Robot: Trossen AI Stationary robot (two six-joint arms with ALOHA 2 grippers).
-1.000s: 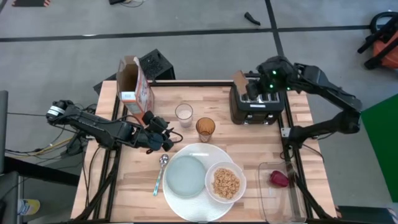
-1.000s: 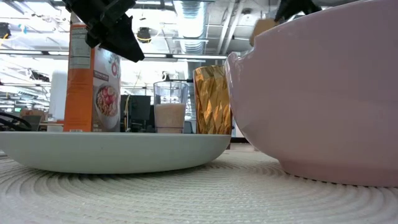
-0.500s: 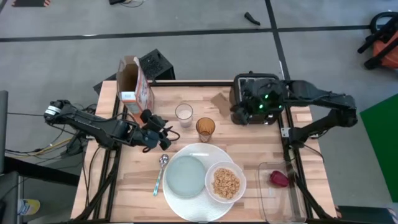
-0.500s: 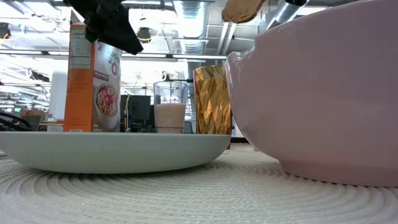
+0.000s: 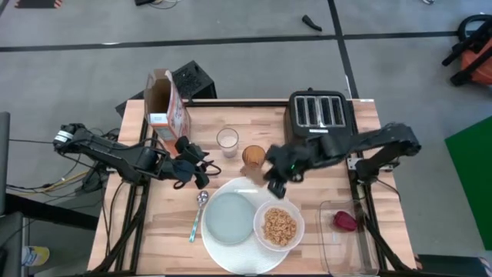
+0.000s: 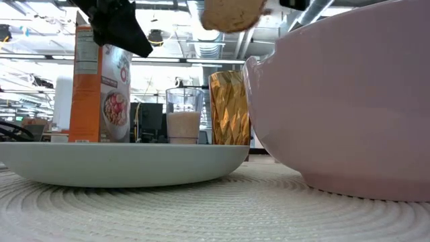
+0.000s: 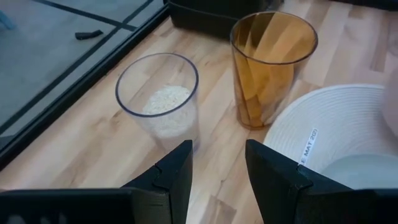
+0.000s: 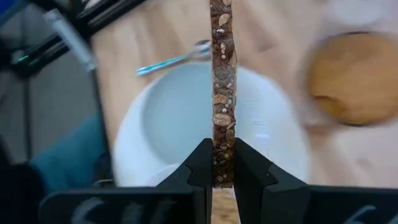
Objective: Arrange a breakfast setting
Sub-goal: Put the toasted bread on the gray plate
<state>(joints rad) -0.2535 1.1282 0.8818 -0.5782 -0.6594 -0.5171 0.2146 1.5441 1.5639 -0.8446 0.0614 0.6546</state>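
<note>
Wooden tabletop (image 5: pixel 307 173) spreads around as my right gripper (image 8: pixel 222 163) pinches the toast slice (image 8: pixel 222 87) edge-on, long axis pointing away, over the grey-blue plate (image 8: pixel 180 118).

my right gripper (image 8: pixel 222 163) reaches over the table's middle, fingers pinched on the toast slice (image 8: pixel 221 87). my left gripper (image 7: pixel 217 163) hangs well above the table at left, fingers slightly apart, holding nothing.
</note>
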